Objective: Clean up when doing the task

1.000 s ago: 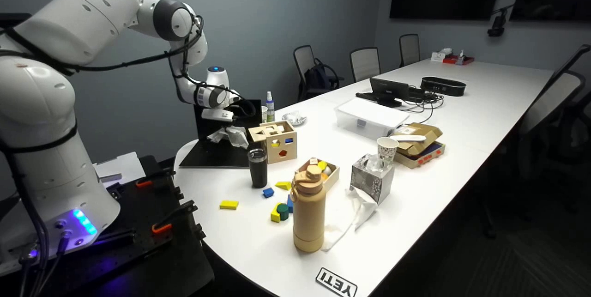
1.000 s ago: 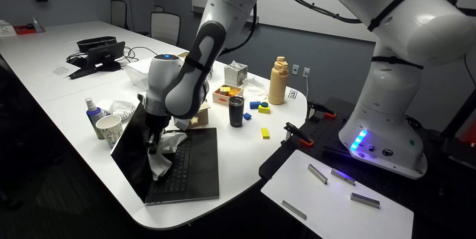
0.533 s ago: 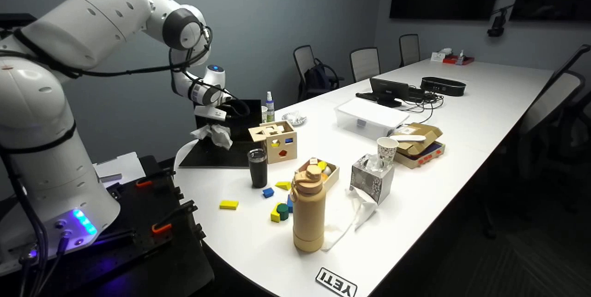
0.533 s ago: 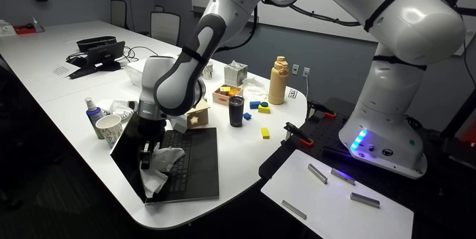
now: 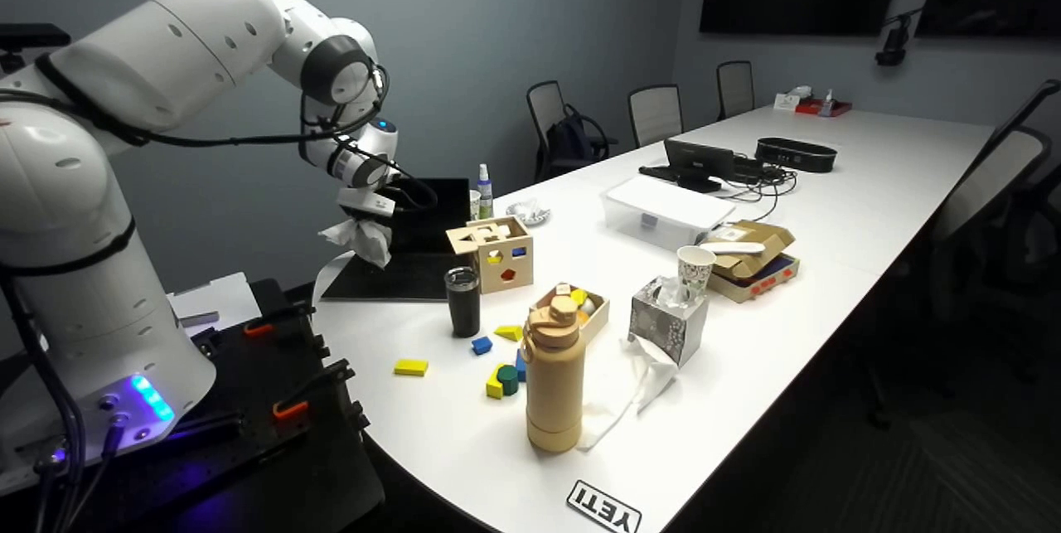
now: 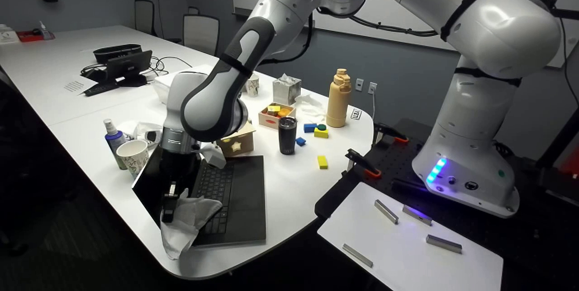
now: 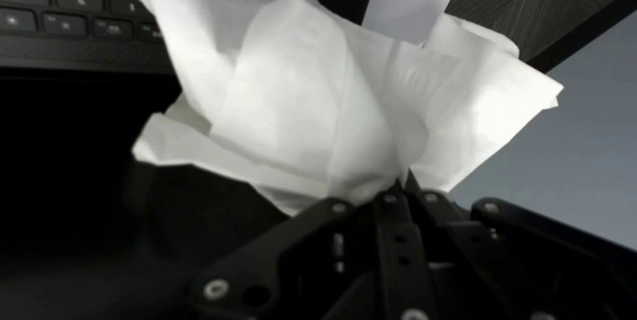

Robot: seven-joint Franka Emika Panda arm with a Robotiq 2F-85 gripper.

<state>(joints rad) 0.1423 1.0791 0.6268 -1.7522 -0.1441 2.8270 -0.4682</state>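
White tissue is clamped in the claw, whose jaws are drawn tight on one gathered part of it; the rest is left to fan out, crumpled, with no clear long axis. In both exterior views it is hung below the claw at one end of an open laptop, spread partly over the keyboard and partly past the side edge, above the bench. Whether the screen is touched cannot be told. A wipe of the laptop is judged to be under way; for a further pass, the tissue would need to be drawn inward along the screen's length. Behind the screen, a paper cup and a spray bottle are seen; just past the laptop's opposite end, a wooden shape box is set, a black tumbler nearby.
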